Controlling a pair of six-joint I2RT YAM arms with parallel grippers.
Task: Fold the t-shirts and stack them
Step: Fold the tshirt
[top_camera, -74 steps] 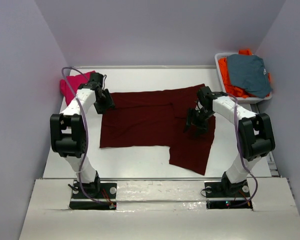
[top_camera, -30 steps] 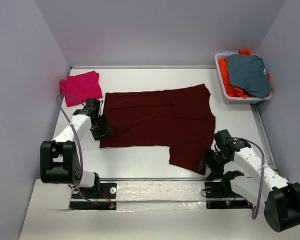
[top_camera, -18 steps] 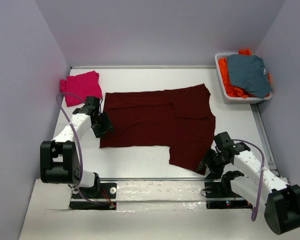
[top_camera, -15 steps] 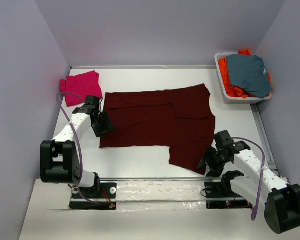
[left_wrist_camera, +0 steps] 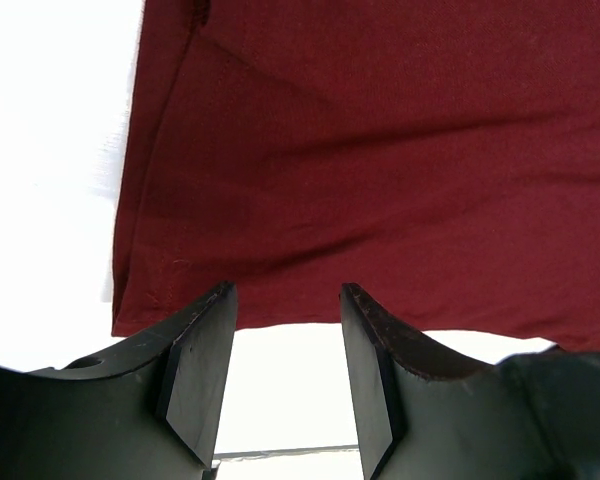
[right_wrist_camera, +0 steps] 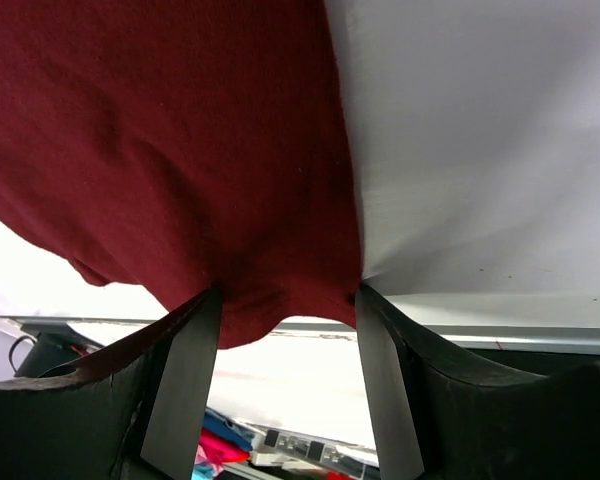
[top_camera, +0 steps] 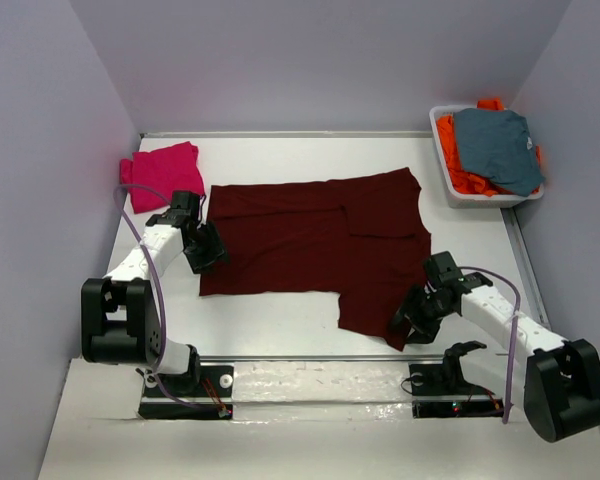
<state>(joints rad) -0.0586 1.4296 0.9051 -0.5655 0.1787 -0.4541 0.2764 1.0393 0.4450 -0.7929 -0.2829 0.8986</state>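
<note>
A large dark maroon t-shirt (top_camera: 310, 240) lies spread flat mid-table, one flap reaching toward the near edge. A magenta-pink t-shirt (top_camera: 162, 172) lies folded at the far left. My left gripper (top_camera: 205, 250) is low at the maroon shirt's left side. In the left wrist view its jaws (left_wrist_camera: 286, 300) stand open and empty, just short of the shirt's hem (left_wrist_camera: 380, 150). My right gripper (top_camera: 412, 322) is at the flap's near right corner. Its jaws (right_wrist_camera: 287, 295) are open, with the maroon corner (right_wrist_camera: 160, 130) bunched between the fingers (right_wrist_camera: 180, 380).
A white tub (top_camera: 495, 201) at the far right holds an orange garment (top_camera: 458, 160) with a grey-blue one (top_camera: 495, 145) on top. Walls close in the table on three sides. A bare white strip of table (top_camera: 270, 310) runs along the near edge.
Both arms have come back from the shirt's far part to its near side. In the last second the right gripper slid onto the flap's corner and its jaws narrowed a little.
</note>
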